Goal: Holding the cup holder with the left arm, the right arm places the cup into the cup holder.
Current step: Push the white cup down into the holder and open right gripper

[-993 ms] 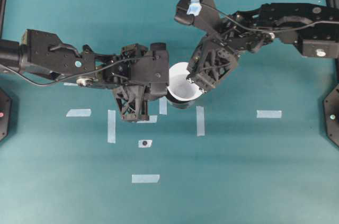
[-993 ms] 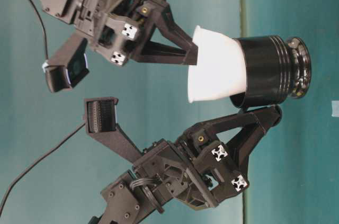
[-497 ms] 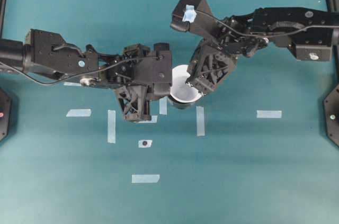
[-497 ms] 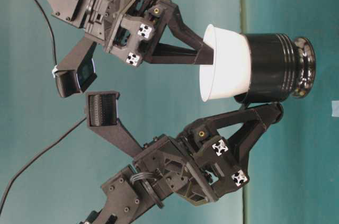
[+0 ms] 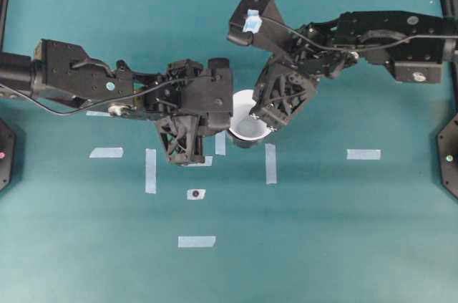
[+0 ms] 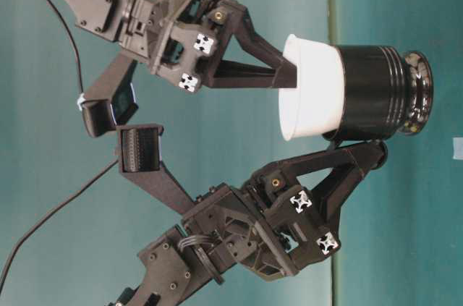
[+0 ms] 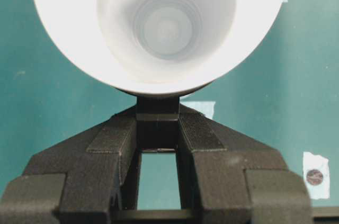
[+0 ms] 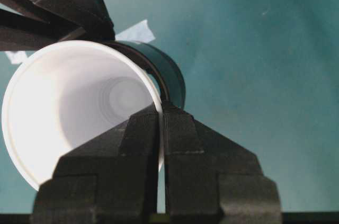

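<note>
Plain white tapered cup (image 6: 309, 87): light, thin-walled, likely crushable; right gripper (image 8: 160, 114) fingers pinched shut on its rim wall, the sensible hold. Glossy black cylindrical cup holder (image 6: 376, 91): rigid, slippery; left gripper (image 7: 158, 123) fingers clamp its stubby side handle.

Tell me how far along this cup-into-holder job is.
Done: the left claw is shut on the holder's side handle, and the holder is held above the table. In hand: the right claw pinches the cup's rim; the cup is partly inside the holder, much of its wall still showing above it. Left: seat the cup if it goes deeper, then release the rim.
</note>
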